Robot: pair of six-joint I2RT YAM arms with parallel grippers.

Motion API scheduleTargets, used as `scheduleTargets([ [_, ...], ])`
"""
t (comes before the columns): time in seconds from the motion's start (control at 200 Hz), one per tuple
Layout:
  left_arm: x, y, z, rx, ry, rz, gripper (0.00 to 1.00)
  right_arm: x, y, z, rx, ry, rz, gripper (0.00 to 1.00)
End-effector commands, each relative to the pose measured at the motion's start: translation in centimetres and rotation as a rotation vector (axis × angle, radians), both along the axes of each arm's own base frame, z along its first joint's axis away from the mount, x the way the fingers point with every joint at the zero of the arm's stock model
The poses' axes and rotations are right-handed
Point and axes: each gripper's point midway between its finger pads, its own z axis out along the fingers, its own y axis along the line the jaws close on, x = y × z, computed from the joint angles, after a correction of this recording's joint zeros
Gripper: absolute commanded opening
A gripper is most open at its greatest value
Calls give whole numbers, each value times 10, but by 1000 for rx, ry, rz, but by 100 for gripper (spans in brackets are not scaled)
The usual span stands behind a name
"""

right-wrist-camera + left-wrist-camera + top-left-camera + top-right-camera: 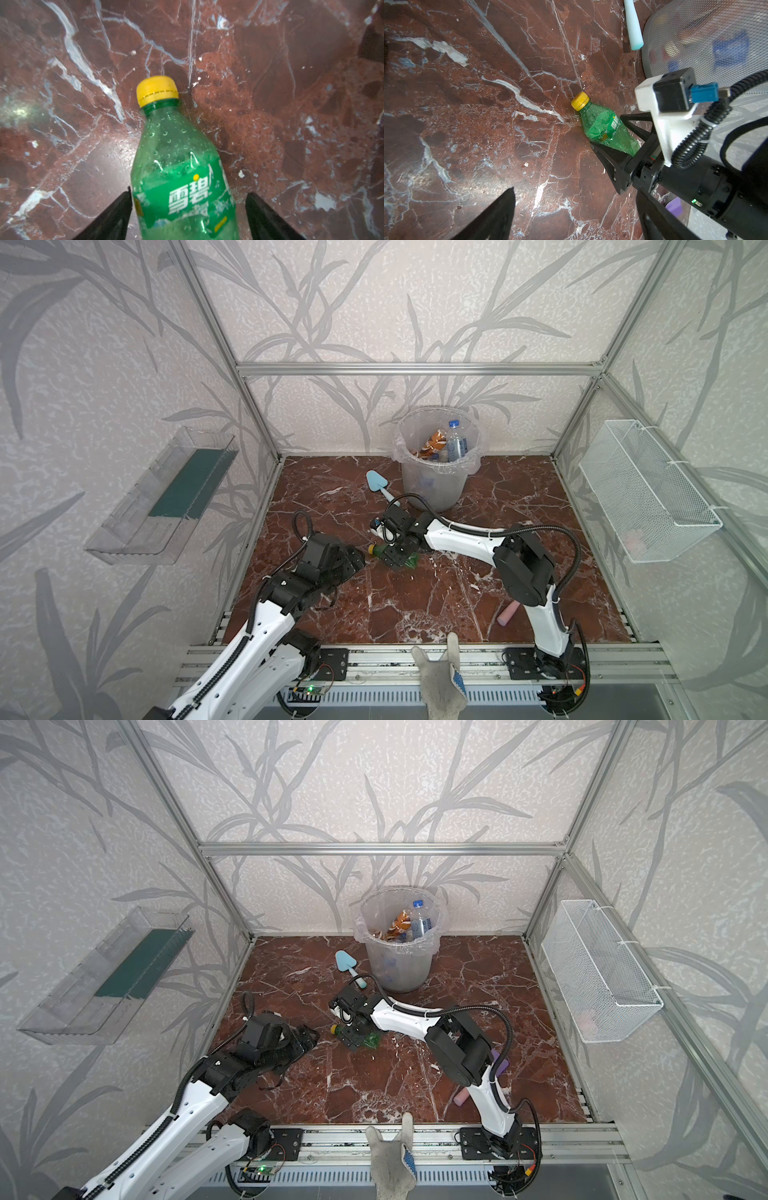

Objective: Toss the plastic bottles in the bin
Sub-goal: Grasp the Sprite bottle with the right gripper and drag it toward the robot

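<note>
A green plastic bottle with a yellow cap lies on the marble floor. My right gripper is low over it and open, its jaws on either side of the labelled body. One finger touches the bottle, the other stands a little off it. My left gripper hovers open and empty just left of the cap. The bin stands at the back wall. It holds a clear bottle, a brown-orange one and others.
A light-blue toy trowel lies just left of the bin. A pink-handled toy shovel lies by the right arm's base. A clear tray hangs on the left wall, a white wire basket on the right. A grey glove drapes over the front rail.
</note>
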Motion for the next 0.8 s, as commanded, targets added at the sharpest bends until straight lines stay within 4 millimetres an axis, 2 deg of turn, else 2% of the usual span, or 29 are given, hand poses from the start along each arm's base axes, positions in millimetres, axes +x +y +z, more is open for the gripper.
scheduleTargets([
  [0.0, -2, 5, -2, 11, 8, 18, 90, -4, -5, -3, -42, -1, 13, 81],
  [0.335, -1, 5, -5, 12, 10, 20, 90, -13, -24, 3, -55, -12, -9, 66],
  [0.56, 1, 4, -8, 13, 17, 19, 90, -30, -49, 8, -46, -4, -58, 58],
  [0.795, 5, 1, -11, 10, 22, 15, 90, -56, -83, 6, -49, 39, -119, 57],
])
